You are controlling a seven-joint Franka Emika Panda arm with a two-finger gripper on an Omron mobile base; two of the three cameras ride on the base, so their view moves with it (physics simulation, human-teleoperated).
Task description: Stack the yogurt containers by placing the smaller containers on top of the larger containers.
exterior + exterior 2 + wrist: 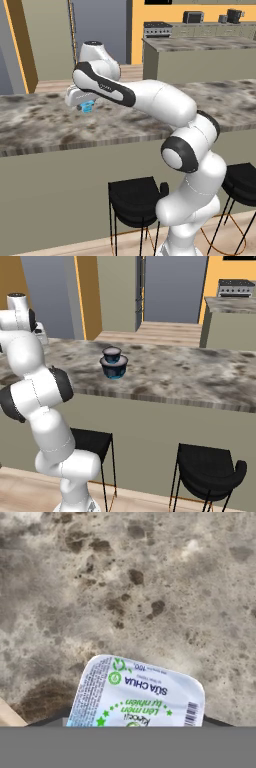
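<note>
tiny light-blue translucent squarish yogurt cup (88, 107) w/ printed pale lid hangs under the gripper (86, 105), lifted above the marbled brown stone counter (45, 125); fingers appear clenched on it, tips hidden. risk: round dark-blue tapered yogurt cup (114, 368) sits well apart & seems to carry another cup, so a loose grip or off-centre drop could topple it.

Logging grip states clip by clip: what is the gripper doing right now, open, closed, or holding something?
Gripper: closed on the small light-blue yogurt cup, held above the marble counter; its printed lid shows in the hand view.

Small cup (135, 692) lower part cut off at hand view bottom; fingers hidden.
</note>
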